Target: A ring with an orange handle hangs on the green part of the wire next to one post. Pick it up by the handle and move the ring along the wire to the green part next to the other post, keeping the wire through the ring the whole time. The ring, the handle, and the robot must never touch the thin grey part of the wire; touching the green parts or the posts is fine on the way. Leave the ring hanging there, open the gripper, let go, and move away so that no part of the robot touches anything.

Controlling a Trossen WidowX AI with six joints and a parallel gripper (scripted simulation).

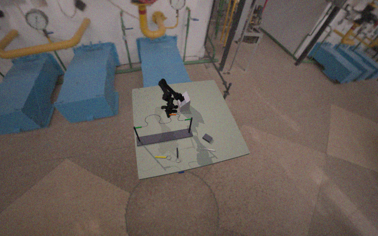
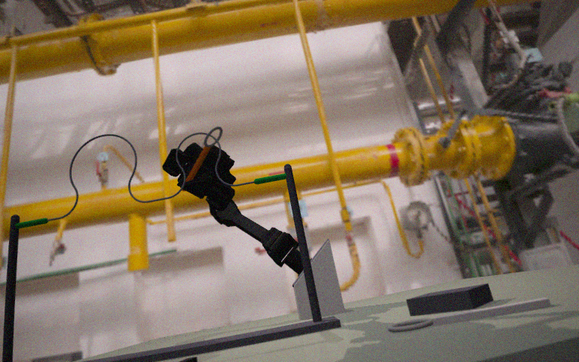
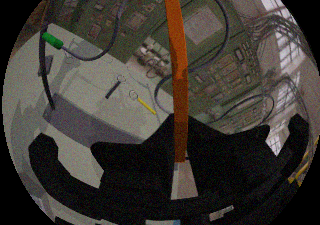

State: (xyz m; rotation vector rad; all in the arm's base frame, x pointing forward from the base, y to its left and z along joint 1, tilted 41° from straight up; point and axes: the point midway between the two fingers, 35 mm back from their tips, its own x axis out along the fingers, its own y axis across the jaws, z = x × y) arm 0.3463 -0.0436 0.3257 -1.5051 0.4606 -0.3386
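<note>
My gripper [image 1: 170, 114] [image 2: 194, 171] [image 3: 177, 117] is shut on the orange handle [image 1: 173, 114] [image 2: 200, 161] [image 3: 179, 75]. The handle leans, its ring [image 2: 217, 127] up and to the right in the exterior view. The ring appears around the grey wire [image 2: 109, 135] [image 1: 153, 115] [image 3: 227, 25] at the top of the hump nearer the right post [image 2: 301, 242] [image 1: 190, 125]. Contact cannot be told. The handle's lower end overlaps the hump's left side in that view. Green parts are at the right post [image 2: 270, 178] [image 1: 187, 119] [image 3: 52, 40] and the left post [image 2: 10, 286] [image 1: 137, 134].
A dark base bar [image 1: 164, 137] [image 2: 221, 343] joins the posts. A pale upright panel [image 1: 184, 103] [image 2: 324, 286] stands by the arm. Towards the front lie a dark block [image 1: 207, 137] [image 2: 449, 299] and loose rings with yellow [image 1: 160, 157], black [image 1: 177, 152] and pale [image 1: 210, 150] handles.
</note>
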